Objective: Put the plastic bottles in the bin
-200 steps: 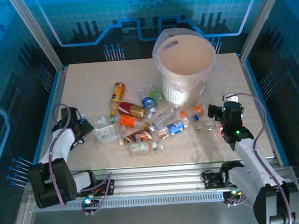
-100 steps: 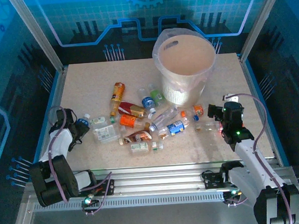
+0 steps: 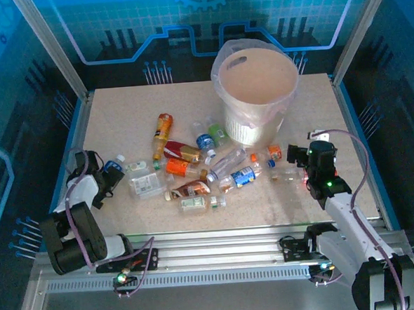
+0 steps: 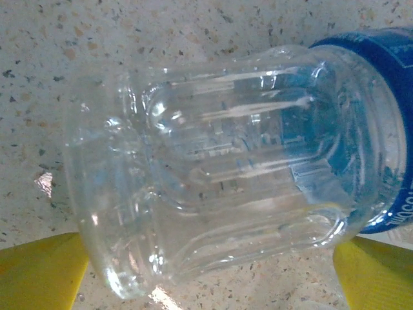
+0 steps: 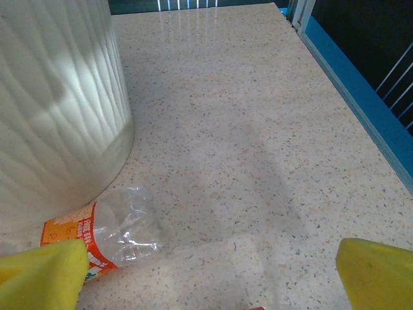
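Several plastic bottles (image 3: 194,168) lie scattered mid-table in front of the white ribbed bin (image 3: 256,89). At the left edge, my left gripper (image 3: 104,177) stands open at a clear bottle with a blue label (image 4: 245,161). That bottle lies on its side with its base between the yellow fingertips (image 4: 39,271). My right gripper (image 3: 296,155) is open and holds nothing, well above the table right of the bin. An orange-labelled clear bottle (image 5: 106,232) lies against the bin wall (image 5: 58,110), just ahead of its left fingertip (image 5: 42,274).
A crumpled clear bottle (image 3: 287,173) lies close to the right gripper. A tall orange bottle (image 3: 163,127) lies at the far edge of the pile. Blue rails (image 3: 357,139) border the table on both sides. Bare tabletop (image 5: 258,161) stretches ahead of the right gripper.
The left arm has swung further left and its gripper has closed in on the blue-labelled bottle. The right arm has not moved.
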Available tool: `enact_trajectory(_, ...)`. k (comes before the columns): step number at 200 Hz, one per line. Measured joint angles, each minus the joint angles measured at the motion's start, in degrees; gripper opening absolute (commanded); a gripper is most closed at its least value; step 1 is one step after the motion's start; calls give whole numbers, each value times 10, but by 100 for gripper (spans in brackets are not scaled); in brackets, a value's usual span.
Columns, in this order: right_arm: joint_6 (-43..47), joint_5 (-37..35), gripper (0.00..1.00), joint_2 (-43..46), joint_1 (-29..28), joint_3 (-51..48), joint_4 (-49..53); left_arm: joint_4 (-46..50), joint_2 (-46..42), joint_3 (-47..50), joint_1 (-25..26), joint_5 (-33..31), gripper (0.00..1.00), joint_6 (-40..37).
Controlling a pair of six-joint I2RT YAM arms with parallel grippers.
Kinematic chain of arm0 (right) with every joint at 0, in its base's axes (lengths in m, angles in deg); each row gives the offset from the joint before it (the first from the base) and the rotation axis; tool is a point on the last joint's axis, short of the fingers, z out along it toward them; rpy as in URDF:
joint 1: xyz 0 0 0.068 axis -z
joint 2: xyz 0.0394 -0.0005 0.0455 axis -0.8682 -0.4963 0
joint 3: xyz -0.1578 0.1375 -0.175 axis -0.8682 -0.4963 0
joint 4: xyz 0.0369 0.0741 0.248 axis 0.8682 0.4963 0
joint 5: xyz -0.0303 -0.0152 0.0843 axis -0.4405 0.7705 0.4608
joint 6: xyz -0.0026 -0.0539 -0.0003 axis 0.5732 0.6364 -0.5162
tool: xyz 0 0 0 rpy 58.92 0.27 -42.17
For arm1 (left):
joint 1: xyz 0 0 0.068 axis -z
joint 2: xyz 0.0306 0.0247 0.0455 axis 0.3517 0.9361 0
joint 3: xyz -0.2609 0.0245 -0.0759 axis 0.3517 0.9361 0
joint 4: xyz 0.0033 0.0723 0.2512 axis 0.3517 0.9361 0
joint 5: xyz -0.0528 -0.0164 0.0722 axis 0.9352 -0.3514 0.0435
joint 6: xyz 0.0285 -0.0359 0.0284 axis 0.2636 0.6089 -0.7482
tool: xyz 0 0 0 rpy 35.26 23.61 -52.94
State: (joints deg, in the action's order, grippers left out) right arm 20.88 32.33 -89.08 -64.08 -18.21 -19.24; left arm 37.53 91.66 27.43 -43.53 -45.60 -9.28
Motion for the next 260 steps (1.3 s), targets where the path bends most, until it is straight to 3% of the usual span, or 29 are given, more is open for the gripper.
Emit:
enact_trajectory(93,-2,0,100,-6,-7,3,6,118,-134,-107,0,17,99,-28)
enact_trajectory(128,-7,-16,100,-7,-7,19,20,137,-85,-178,-2,55,99,-158)
enact_trajectory(204,-22,-38,100,-50,-7,50,44,174,28,-250,-2,39,99,-467)
enact_trajectory(260,-26,-45,100,-58,-7,52,53,216,87,-255,-2,39,99,-564)
